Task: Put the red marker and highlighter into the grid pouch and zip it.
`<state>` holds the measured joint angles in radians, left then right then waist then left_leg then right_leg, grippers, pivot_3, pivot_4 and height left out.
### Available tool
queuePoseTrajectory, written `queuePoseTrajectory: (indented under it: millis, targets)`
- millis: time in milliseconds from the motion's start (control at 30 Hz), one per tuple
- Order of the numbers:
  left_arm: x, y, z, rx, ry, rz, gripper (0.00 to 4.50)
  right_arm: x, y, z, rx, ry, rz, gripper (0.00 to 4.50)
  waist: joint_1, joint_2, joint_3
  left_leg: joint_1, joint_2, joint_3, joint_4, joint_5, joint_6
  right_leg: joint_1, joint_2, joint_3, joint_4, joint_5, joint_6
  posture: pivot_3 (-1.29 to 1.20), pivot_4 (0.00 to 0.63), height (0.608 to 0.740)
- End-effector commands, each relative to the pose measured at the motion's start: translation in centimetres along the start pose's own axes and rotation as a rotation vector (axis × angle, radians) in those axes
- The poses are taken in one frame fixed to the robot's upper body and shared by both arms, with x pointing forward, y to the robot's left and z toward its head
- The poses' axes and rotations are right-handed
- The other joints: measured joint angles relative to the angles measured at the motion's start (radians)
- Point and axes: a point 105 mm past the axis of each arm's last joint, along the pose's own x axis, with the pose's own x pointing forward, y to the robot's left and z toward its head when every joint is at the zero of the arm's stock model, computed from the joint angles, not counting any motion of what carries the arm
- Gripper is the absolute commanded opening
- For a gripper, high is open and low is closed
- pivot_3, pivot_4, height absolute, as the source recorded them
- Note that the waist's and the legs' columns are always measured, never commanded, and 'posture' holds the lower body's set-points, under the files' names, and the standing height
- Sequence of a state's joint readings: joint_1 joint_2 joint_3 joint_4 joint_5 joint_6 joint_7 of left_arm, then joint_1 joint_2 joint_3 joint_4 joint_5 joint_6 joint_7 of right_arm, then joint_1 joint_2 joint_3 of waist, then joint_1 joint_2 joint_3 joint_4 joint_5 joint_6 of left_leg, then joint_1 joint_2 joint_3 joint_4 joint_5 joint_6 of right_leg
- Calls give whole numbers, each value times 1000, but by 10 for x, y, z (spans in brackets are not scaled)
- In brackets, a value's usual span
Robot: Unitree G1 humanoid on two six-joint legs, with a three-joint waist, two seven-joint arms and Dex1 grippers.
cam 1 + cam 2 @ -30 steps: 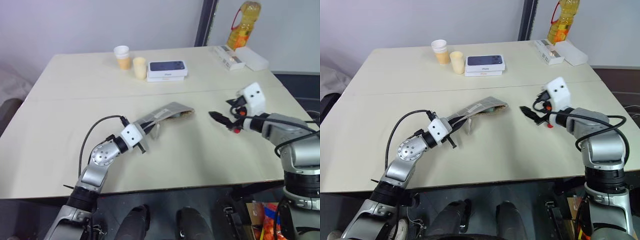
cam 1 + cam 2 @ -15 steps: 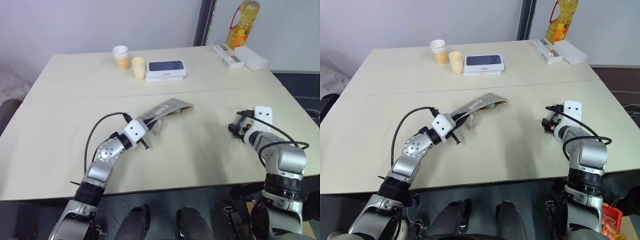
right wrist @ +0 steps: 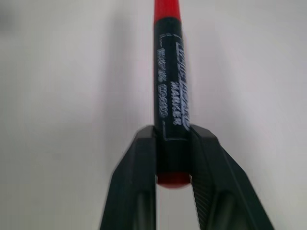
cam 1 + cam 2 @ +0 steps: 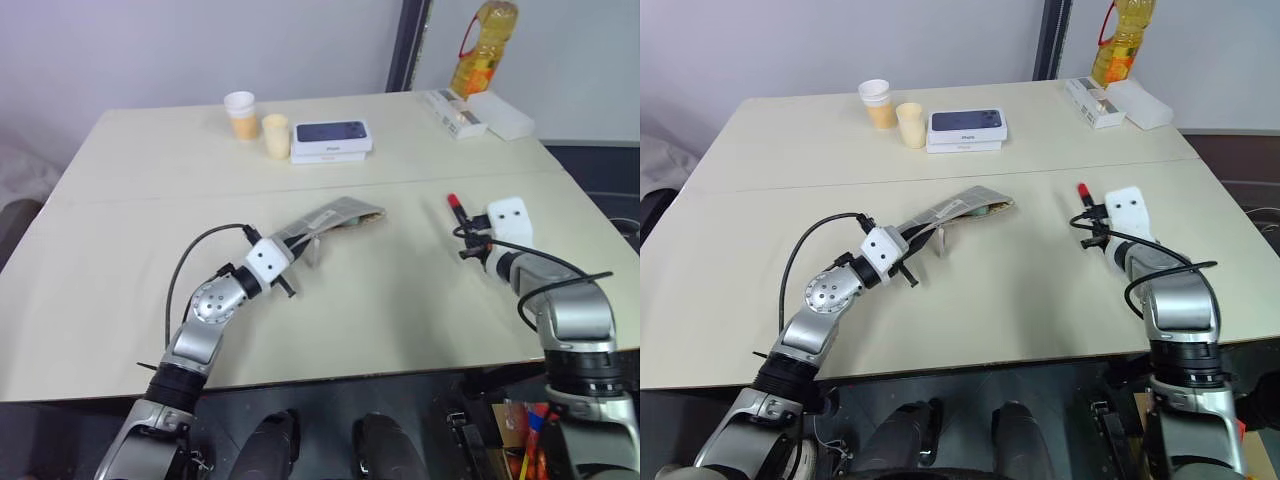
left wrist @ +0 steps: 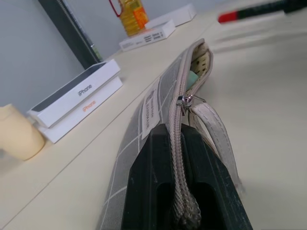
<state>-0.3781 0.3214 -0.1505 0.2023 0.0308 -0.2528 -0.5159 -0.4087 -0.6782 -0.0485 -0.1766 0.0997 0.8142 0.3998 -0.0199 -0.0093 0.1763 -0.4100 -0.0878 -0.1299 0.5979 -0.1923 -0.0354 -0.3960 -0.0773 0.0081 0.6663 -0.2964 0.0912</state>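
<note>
Left gripper (image 5: 184,158) clamped on grid pouch (image 4: 325,221) mid-table, highlighter (image 5: 192,78) inside its open far end. Right gripper (image 3: 172,143) clamped on red marker (image 3: 170,81), right of pouch.

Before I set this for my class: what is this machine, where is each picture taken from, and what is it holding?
It is a two-armed humanoid robot at a table. Two pictures come from its head, looking down; two come from cameras on its wrists. The left gripper is shut on the grid pouch, whose mouth is open with the highlighter inside. The right gripper is shut on the red marker. Farther back stand two cups, a phone box, more boxes and an oil bottle.
</note>
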Motion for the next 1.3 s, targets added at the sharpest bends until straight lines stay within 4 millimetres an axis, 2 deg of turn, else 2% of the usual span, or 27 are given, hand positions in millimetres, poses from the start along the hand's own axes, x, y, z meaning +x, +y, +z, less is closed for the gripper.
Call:
queuePoseTrajectory:
  millis: [33, 100, 300, 833, 1033, 1300]
  targets:
    - [-3, 22, 8, 22, -32, 59, 0, -17, 38, 38, -233, -189, 238, 390, 0, 0, 0, 0, 0, 0, 0, 0, 0, 0, 0, 0, 0, 0, 0, 0, 150, 740]
    - [-3, 24, 8, 24, -34, 59, 0, -26, 52, 45, -261, -231, 333, 390, 1, 0, 0, 0, 0, -1, 0, 0, 0, 1, 0, -1, 0, 0, 0, 0, 150, 740]
    - [-3, 23, 11, 28, -51, 51, 0, -31, 68, 48, -320, -252, 424, 390, 11, -1, 0, 0, -1, -1, 3, 0, 1, 3, -1, -1, -1, 0, 1, 0, 150, 740]
    - [0, 0, 25, 21, -113, -62, 0, -22, 70, 45, -404, -209, 415, 390, 9, -1, 0, 0, -1, -2, 2, -1, 1, 2, -2, -1, -1, 0, 1, 0, 150, 740]
    - [0, -14, 32, 46, -134, -165, 0, -28, 86, 55, -657, -230, 481, 390, 8, -1, 0, 0, -1, -1, 2, -1, 1, 2, -2, -1, -1, 0, 1, 0, 150, 740]
    - [1, -31, 39, 53, -154, -285, 0, -25, 106, 71, -846, -268, 526, 390, 8, -1, 0, 0, -1, -2, 2, -1, 1, 2, -2, -1, -2, 0, 1, 0, 150, 740]
